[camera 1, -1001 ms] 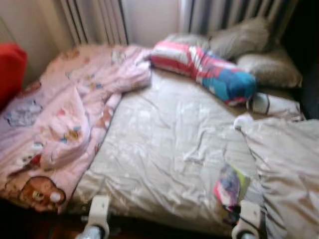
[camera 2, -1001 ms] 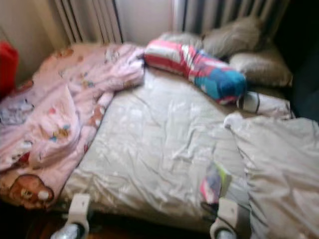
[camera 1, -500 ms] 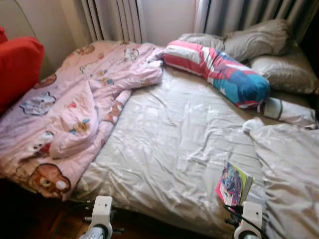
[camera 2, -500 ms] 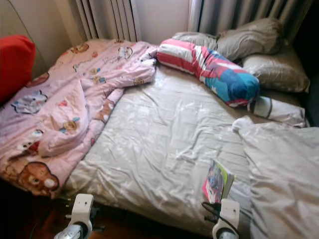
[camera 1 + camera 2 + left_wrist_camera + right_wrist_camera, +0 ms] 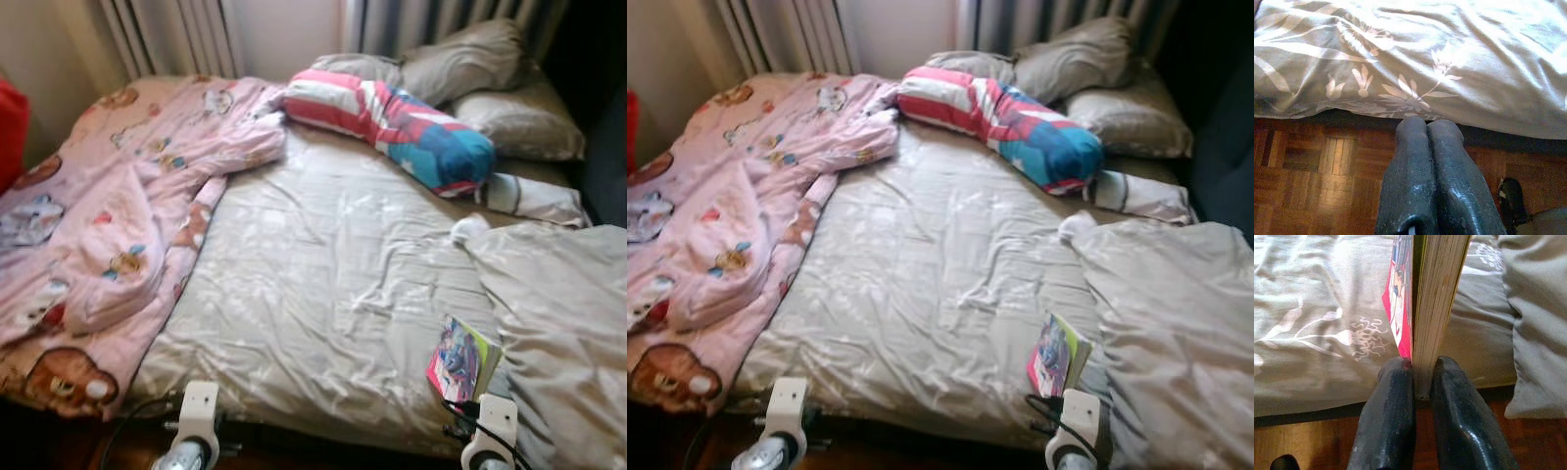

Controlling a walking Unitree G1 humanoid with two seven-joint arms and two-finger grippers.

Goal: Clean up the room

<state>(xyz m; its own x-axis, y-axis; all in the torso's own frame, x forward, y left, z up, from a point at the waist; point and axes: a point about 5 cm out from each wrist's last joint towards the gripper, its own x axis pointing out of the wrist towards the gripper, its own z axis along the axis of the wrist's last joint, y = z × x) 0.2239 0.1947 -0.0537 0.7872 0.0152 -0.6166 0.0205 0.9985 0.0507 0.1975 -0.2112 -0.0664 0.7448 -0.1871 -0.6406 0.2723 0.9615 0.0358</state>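
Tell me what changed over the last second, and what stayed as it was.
Little in the scene itself: the whole picture slid sideways and back, so the head camera swung, not the bedding. The right gripper stays with its jaws shut on the book, upright over the near edge of the bed. The left gripper stays shut and empty by the bed's edge. Pink blanket, striped pillow and grey duvet lie as before.

Head eyes overlook bed (image 5: 323,284); wrist cameras close at its edge
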